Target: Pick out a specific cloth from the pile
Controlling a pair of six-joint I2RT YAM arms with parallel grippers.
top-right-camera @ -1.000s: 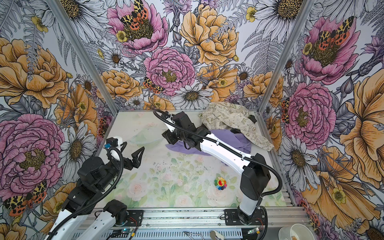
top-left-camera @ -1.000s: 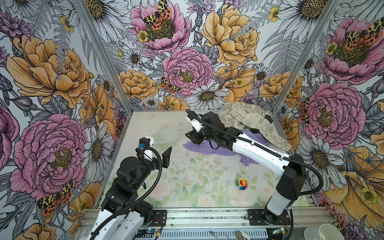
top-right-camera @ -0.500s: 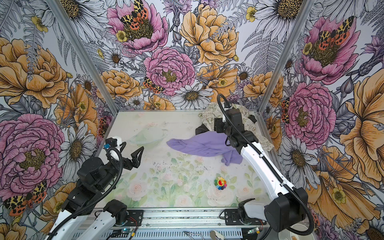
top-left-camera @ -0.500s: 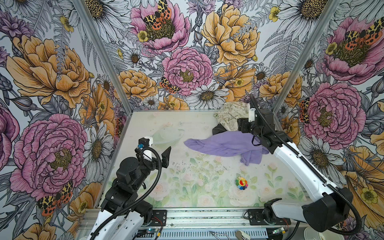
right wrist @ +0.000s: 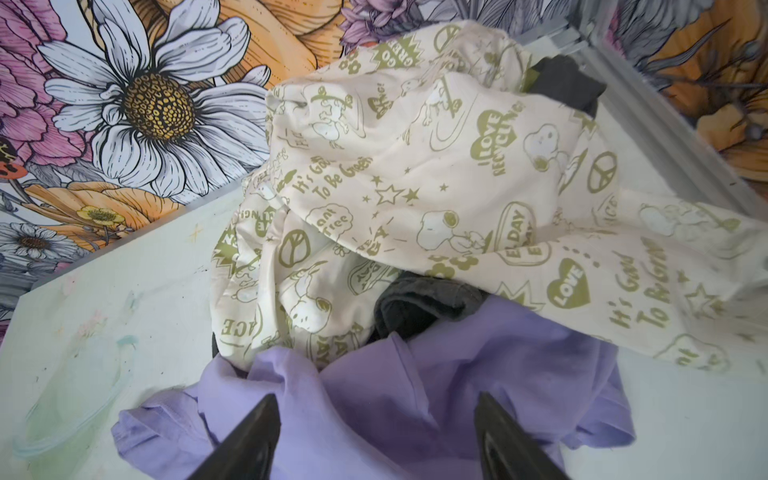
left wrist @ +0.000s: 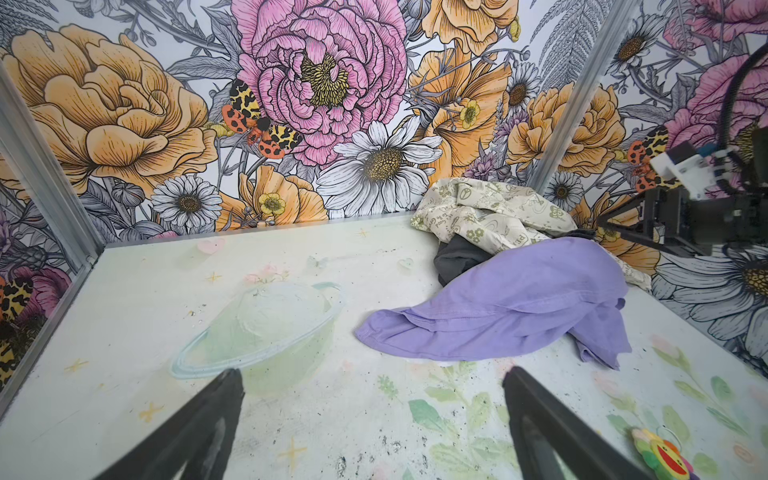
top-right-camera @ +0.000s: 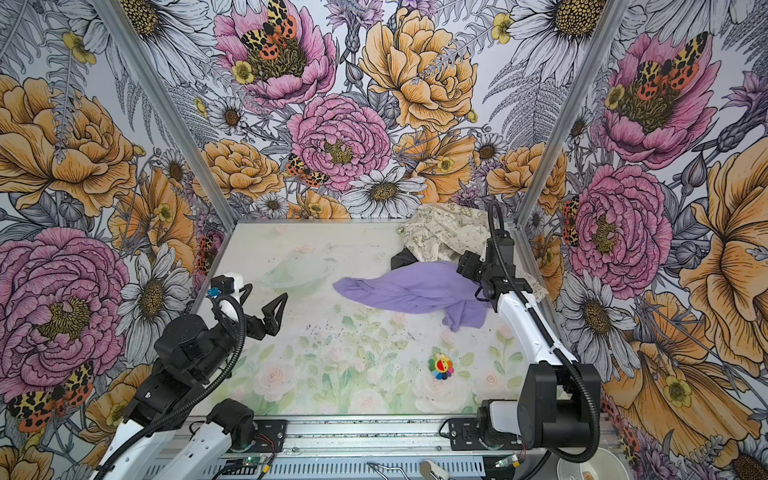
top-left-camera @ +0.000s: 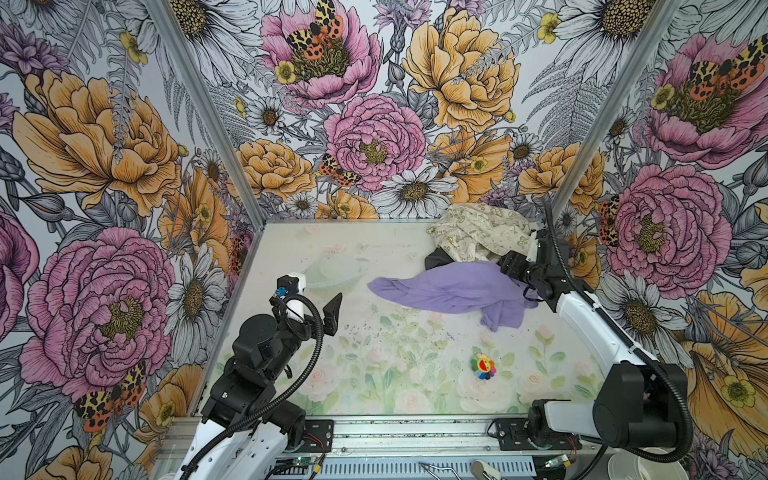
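Observation:
The cloth [top-left-camera: 449,286] [top-right-camera: 407,289] is plain lavender and lies stretched out flat on the table, leftward from the pile. Its right end still touches the pile's cream printed garment [top-left-camera: 478,232] and black garment [top-left-camera: 438,259]. My right gripper [top-left-camera: 513,266] [right wrist: 376,401] hangs open just above the cloth's right end [right wrist: 415,374], with nothing between its fingers. My left gripper [top-left-camera: 318,293] [left wrist: 372,376] is open and empty over bare table at the left. The cloth [left wrist: 519,299] lies a short way beyond its fingertips.
A small rainbow flower toy [top-left-camera: 483,366] [top-right-camera: 441,365] lies on the table near the front right. Flowered walls close in the table on three sides, and the pile sits in the back right corner. A metal rail [top-left-camera: 415,432] runs along the front edge.
The right gripper left the cloth's left end and swung back right to the pile, its jaws wider. The cloth stays spread on the table. The left arm has not moved.

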